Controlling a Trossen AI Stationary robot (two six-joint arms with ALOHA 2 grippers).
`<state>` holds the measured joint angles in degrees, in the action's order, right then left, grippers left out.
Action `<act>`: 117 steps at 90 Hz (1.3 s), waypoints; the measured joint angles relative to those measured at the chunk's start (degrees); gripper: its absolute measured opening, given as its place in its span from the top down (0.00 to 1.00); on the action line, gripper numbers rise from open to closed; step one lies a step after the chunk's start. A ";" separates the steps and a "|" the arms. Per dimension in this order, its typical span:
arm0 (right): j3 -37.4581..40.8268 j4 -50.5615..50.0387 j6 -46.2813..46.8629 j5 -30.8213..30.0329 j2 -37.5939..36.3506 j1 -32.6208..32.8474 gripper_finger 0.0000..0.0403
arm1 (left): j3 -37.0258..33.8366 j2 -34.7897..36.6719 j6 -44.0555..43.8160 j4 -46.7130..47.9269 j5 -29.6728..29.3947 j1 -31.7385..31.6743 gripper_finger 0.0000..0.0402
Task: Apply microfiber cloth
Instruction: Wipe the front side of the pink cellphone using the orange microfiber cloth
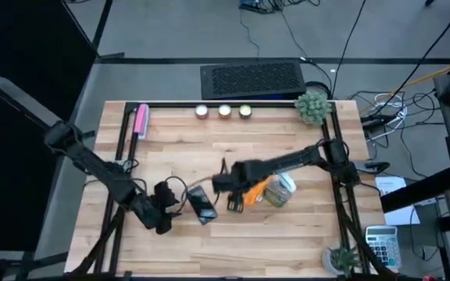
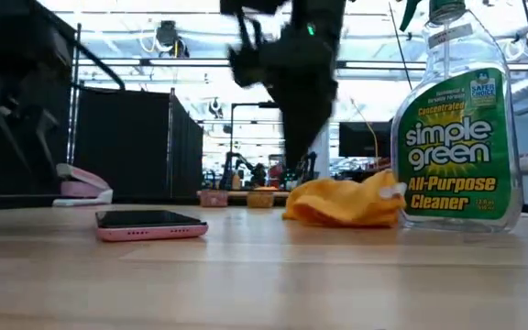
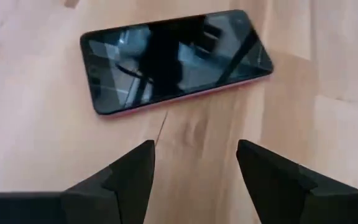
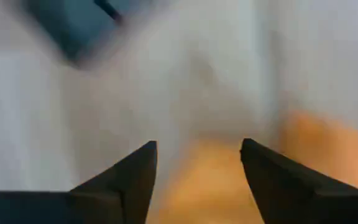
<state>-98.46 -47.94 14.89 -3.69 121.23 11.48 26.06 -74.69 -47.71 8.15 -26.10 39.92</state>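
Orange crumpled microfiber cloth (image 2: pixel 342 203)

Phone (image 1: pixel 201 204): black screen up, pink case, flat on the wooden table (image 1: pixel 287 242), just ahead of the left jaws and centred on their gap; ahead of the right jaws, off to one side.

Spray bottle (image 2: pixel 454 119), label "simple green All-Purpose Cleaner": upright, close beside the right jaws.

Pink flat rectangular item (image 1: pixel 141 121): at the table's far edge, well clear of both sets of jaws.

Three small round items (image 1: pixel 224 111): in a row along the far edge, well beyond the right jaws.

Small green plant (image 1: pixel 312 106): far corner. A second plant (image 1: pixel 342 257): near corner.

Calculator (image 1: pixel 380 243): on the table.
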 joint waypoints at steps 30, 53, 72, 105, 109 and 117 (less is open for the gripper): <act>-0.30 7.97 -8.71 -0.90 8.90 1.62 0.48 | -0.15 -8.92 2.04 -4.73 -3.15 -2.77 0.47; 0.07 21.01 -6.00 0.36 10.05 2.32 0.55 | -0.15 -9.51 6.21 -5.12 -9.44 -5.03 0.47; -0.02 16.99 -4.61 0.98 9.13 2.30 0.58 | -0.15 -9.25 8.66 -6.60 -7.78 -6.54 0.47; 0.33 -5.81 -0.67 -10.63 -5.07 -0.02 0.61 | 1.81 0.29 20.89 -7.04 -7.13 -11.65 0.47; 1.11 -6.31 1.63 -11.33 -5.43 -1.30 0.61 | 1.62 -0.64 21.48 -7.70 -6.26 -13.43 0.47; 2.28 -10.17 8.13 -11.36 -5.35 -3.73 0.61 | 1.62 -3.77 22.80 -10.70 -2.79 -16.14 0.47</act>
<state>-96.18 -58.11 23.03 -15.05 115.87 7.75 27.68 -78.46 -24.91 -2.56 -28.89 23.79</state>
